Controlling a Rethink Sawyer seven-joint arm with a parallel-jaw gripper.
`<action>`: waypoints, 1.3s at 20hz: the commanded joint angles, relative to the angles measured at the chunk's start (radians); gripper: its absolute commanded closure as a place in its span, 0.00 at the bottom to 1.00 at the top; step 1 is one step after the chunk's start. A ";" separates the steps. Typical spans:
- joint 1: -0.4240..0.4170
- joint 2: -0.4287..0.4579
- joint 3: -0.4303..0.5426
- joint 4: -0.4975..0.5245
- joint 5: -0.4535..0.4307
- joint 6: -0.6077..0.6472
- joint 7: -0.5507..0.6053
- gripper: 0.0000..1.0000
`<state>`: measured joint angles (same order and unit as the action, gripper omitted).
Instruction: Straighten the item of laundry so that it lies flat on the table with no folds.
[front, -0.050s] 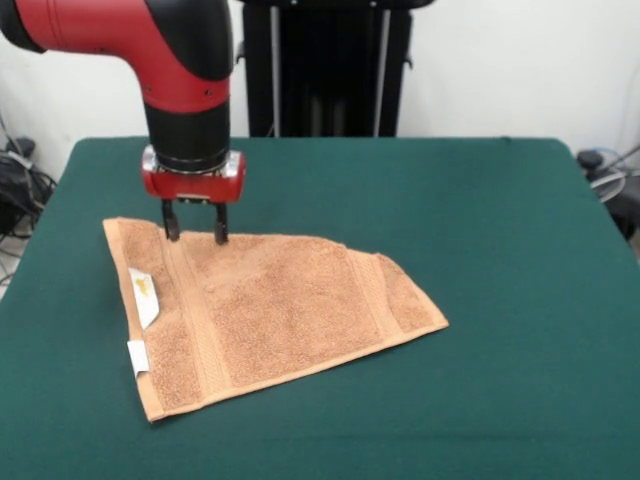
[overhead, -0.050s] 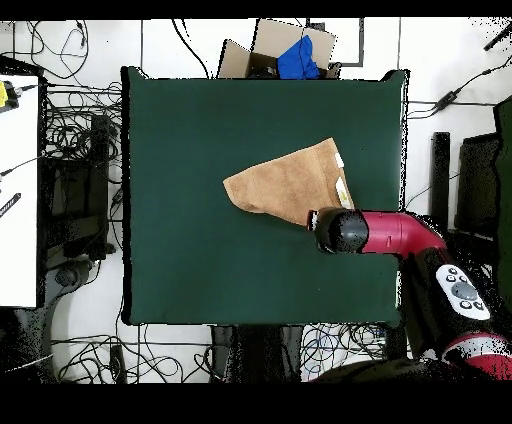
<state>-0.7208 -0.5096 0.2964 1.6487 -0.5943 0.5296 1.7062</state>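
Observation:
The item of laundry (front, -0.050s: 270, 310), an orange-tan terry towel, lies on the green table (front, -0.050s: 500, 250) folded into a rough triangle, with its long folded edge running from the left corner toward the right tip. Two white tags (front, -0.050s: 143, 296) show along its left edge. My gripper (front, -0.050s: 195, 236) stands open over the towel's far left corner, its two dark fingertips (front, -0.050s: 171, 232) touching or just above the cloth near the border band. In the overhead view the towel (overhead, -0.050s: 285, 183) sits right of the table's middle, and the arm's red wrist (overhead, -0.050s: 340, 230) covers its near right corner and the gripper.
Green table surface (overhead, -0.050s: 190, 200) surrounds the towel on all sides. Cables (overhead, -0.050s: 80, 130) lie on the floor around the table, and a cardboard box with blue cloth (overhead, -0.050s: 290, 50) stands past its far edge in the overhead view.

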 joint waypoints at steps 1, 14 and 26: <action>0.054 0.034 -0.008 -0.044 0.043 -0.054 0.150 0.00; 0.089 0.069 -0.019 -0.147 0.074 -0.035 0.137 0.00; 0.100 0.163 0.030 -0.335 0.071 0.045 0.031 0.00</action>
<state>-0.6627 -0.4149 0.2964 1.4239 -0.5519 0.5299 1.7062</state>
